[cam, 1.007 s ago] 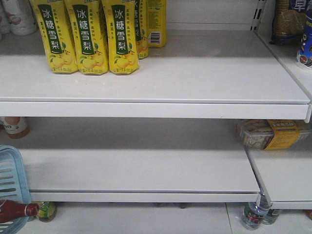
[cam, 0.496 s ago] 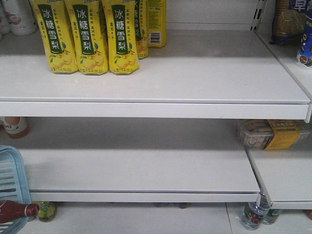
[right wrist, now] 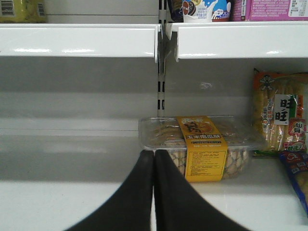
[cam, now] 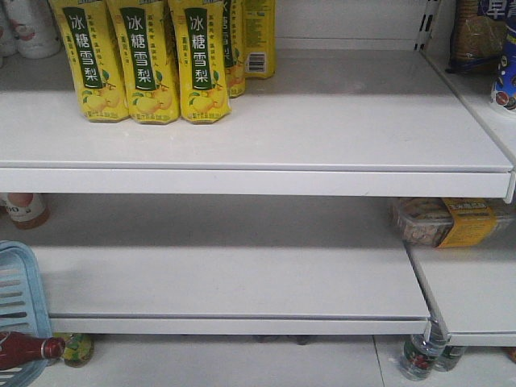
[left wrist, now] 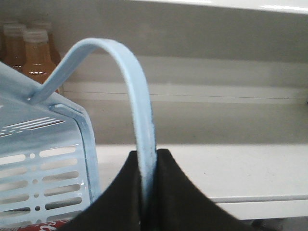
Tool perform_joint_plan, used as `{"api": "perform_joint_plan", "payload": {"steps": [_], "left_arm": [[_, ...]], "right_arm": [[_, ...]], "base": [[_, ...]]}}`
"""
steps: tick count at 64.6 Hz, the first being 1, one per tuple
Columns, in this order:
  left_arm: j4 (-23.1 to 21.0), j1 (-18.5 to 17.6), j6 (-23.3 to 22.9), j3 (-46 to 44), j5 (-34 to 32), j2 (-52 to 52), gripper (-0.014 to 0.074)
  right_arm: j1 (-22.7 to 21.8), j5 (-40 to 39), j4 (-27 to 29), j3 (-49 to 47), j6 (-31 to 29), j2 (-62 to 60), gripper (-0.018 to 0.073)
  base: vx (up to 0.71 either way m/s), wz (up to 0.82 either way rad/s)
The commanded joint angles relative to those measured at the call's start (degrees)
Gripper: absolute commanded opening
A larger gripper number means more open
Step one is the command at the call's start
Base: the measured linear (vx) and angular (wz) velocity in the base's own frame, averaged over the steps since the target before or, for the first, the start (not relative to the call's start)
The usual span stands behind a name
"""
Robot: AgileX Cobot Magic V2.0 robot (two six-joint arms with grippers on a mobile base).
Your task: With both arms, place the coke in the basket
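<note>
Nothing moved; left wrist alone shows fingers (left wrist: 122, 192) pinching basket (left wrist: 43, 163) handle.

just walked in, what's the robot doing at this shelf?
The left gripper is shut on the handle of the light blue basket. The coke already lies in that basket at the front view's lower left. The right gripper is shut with nothing in it, pointing at a clear snack box on the shelf.

The front view looks straight at the white shelves (cam: 242, 169), while each wrist view peeks low over its own gripper, both seeing those shelves close up.
</note>
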Motion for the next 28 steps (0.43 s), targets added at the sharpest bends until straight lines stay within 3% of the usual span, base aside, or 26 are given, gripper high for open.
{"api": "perform_joint_plan", "payload": {"steps": [1, 28], "left_arm": [[1.98, 0.26, 2.2, -1.83, -9.99, 0.42, -0.0006], [2.03, 0.26, 2.2, -1.82, -10.01, 0.42, -0.0006]], "right_arm": [[-0.3, -4.52, -0.2, 0.48, -0.23, -0.34, -0.001], [-0.3, -4.52, -0.2, 0.48, -0.23, -0.34, -0.001]], "base": [[0.0, 0.0], [0.0, 0.0]]}}
